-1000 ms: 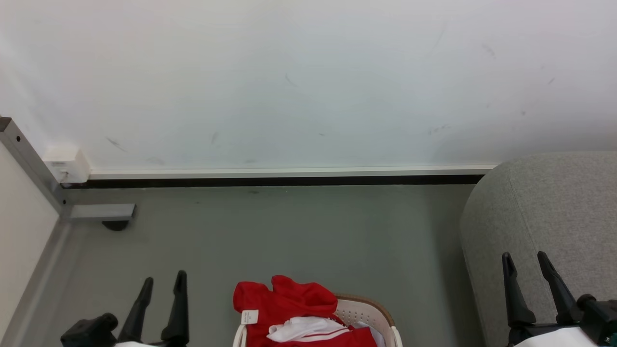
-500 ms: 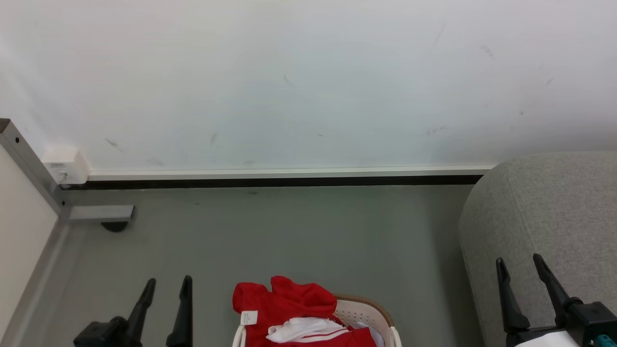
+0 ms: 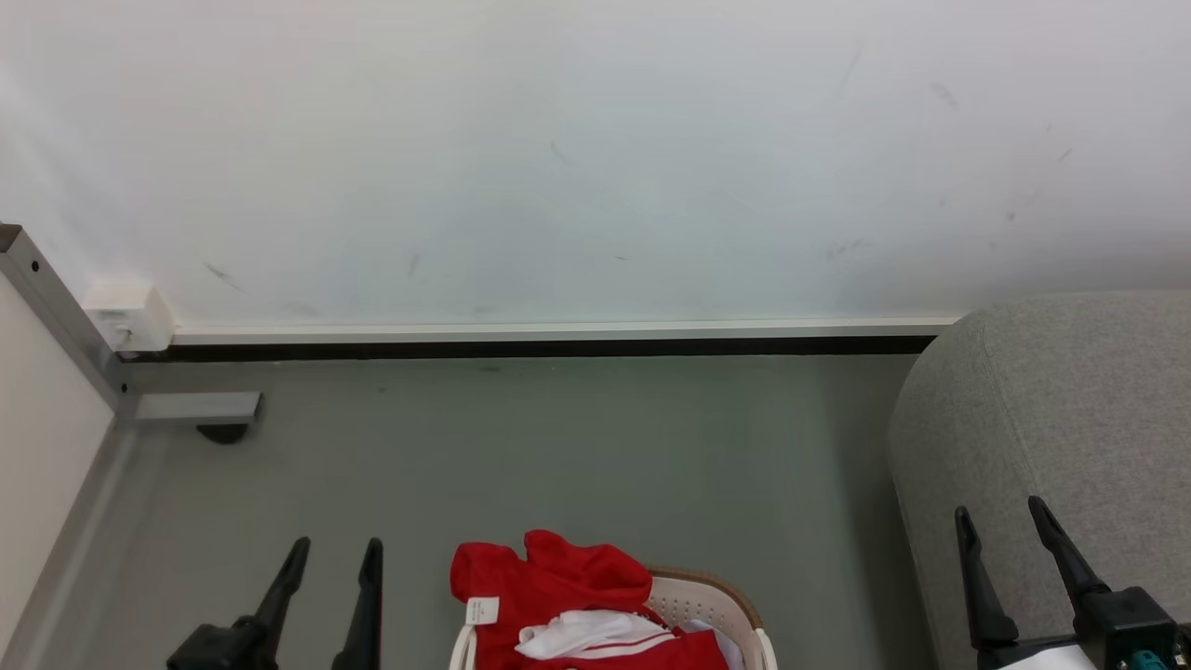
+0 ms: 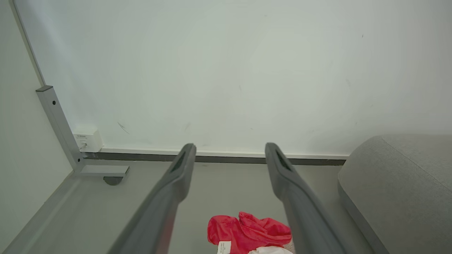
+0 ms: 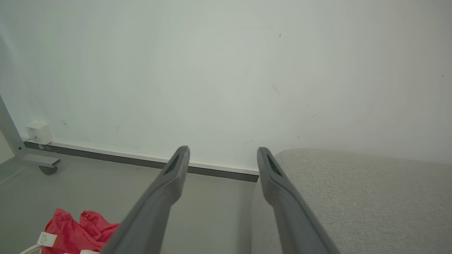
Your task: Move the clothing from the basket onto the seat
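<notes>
Red clothing (image 3: 554, 582) with a white panel and a small white tag spills over the far rim of the cream basket (image 3: 712, 600) at the bottom centre of the head view. The grey seat (image 3: 1061, 419) bulks at the right. My left gripper (image 3: 335, 549) stands open to the left of the basket, empty. My right gripper (image 3: 1000, 512) is open in front of the seat's side, also empty. In the left wrist view, the clothing (image 4: 247, 233) lies low between the two fingers. The right wrist view has the clothing (image 5: 77, 227) at lower left and the seat (image 5: 353, 197) at right.
A white wall with a dark skirting strip (image 3: 558, 349) closes the far side. At the left stand a grey metal post with a foot (image 3: 191, 409) and a small white wall box (image 3: 126, 316). Grey floor (image 3: 558, 447) lies between the basket and the wall.
My left gripper has shifted slightly right, toward the basket. My right gripper has sunk slightly and edged left. The clothing and basket have stayed put.
</notes>
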Controlling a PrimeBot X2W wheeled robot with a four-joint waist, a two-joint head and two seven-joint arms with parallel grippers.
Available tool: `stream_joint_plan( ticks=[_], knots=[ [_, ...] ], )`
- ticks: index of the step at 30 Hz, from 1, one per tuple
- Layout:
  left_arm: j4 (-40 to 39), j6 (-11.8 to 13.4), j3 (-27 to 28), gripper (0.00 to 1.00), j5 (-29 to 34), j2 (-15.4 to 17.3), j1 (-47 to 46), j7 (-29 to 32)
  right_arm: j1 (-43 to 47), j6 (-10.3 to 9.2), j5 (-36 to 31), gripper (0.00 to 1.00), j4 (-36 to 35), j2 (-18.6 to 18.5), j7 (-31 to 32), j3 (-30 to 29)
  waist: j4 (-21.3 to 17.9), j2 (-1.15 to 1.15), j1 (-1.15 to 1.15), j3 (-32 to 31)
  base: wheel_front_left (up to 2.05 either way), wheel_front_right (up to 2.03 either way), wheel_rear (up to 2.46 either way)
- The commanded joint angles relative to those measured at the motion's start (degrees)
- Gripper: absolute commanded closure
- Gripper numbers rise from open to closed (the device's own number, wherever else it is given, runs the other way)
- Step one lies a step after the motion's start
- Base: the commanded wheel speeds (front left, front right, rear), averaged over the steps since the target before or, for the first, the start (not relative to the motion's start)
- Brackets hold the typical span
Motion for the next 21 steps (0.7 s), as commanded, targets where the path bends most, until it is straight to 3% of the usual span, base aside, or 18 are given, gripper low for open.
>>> stream_joint_plan(
  ticks=[1, 10, 21],
  knots=[
    [-0.09, -0.21, -0.09, 0.00, 1.89, 0.44, 0.60, -0.73, 0.26, -0.10, -1.86, 0.00, 0.25, 0.00, -0.34, -0.65, 0.01, 0.00, 0.00, 0.01, 0.00, 0.00, 0.00],
    [-0.07, -0.49, -0.25, 0.00, 5.46, 0.46, 1.13, -1.60, 0.74, -0.11, -6.45, 0.00, 0.60, 0.93, -0.41, -1.46, -0.10, 0.00, 0.00, -0.01, 0.00, 0.00, 0.00],
    [0.75, -0.72, -0.05, 0.00, 6.35, 0.28, 1.08, -1.97, 1.00, -0.12, -6.03, 0.00, 1.06, 1.34, -0.47, -1.97, -0.23, 0.00, 0.00, -0.05, 0.00, 0.00, 0.00]
  ],
)
